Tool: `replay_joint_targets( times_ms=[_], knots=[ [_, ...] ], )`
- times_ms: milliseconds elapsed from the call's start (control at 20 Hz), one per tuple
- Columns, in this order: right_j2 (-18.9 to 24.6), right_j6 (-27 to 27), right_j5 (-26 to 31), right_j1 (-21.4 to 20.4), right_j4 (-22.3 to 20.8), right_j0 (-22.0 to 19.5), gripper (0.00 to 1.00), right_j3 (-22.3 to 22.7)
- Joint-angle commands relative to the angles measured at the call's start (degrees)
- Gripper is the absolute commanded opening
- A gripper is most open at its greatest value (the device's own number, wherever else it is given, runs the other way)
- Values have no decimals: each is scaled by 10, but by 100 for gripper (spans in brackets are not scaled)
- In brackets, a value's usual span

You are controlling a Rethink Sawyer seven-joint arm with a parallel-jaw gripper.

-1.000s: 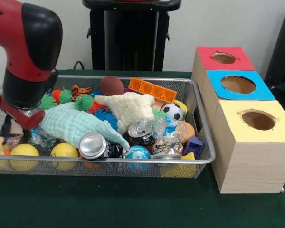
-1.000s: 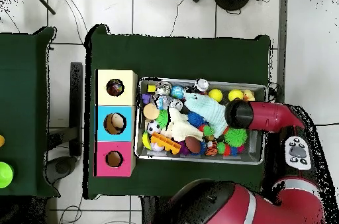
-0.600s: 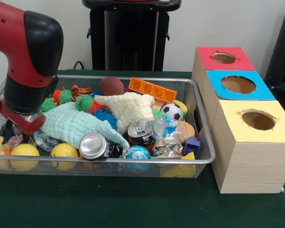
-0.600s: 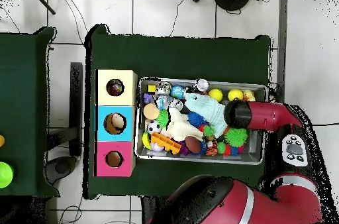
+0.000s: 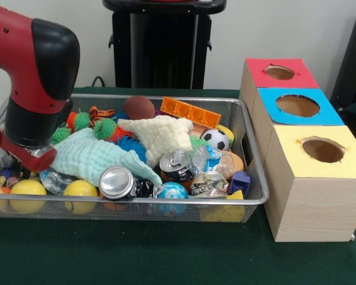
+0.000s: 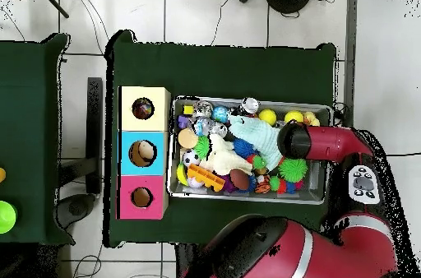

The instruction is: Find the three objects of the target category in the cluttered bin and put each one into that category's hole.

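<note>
A wire mesh bin [image 5: 249,199] [image 6: 324,201] is packed with mixed things. Among them are a mint cloth [image 5: 89,155], a cream cloth [image 5: 160,135], crushed cans [image 5: 116,181], yellow balls [image 5: 80,188], a small soccer ball [image 5: 215,139], spiky balls [image 5: 105,126] and an orange block [image 5: 191,111]. The red and black arm reaches down into the bin's left end in the front view. The bin's contents hide the gripper's fingertips. In the overhead view the arm's end [image 6: 294,141] covers the gripper, over the bin's right part.
Three wooden boxes with round holes stand beside the bin: red [image 5: 280,72], blue [image 5: 298,105] and yellow [image 5: 323,149]. In the overhead view something lies in the yellow box's hole [image 6: 142,108] and in the blue box's hole [image 6: 142,151]. Green cloth [image 5: 136,249] covers the table.
The arm's wrist has sunk a little lower into the bin's left end and shifted slightly. The bin's contents look unmoved.
</note>
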Motion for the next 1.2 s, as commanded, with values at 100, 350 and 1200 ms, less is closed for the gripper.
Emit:
replay_joint_targets(
  times_ms=[100, 350, 1200],
  knots=[
    [66, 15, -73, 24, 0, 8, 0, -11],
    [57, 16, -55, -13, 3, 17, 0, 25],
    [64, 21, 35, -119, 63, 34, 0, 71]
  ],
)
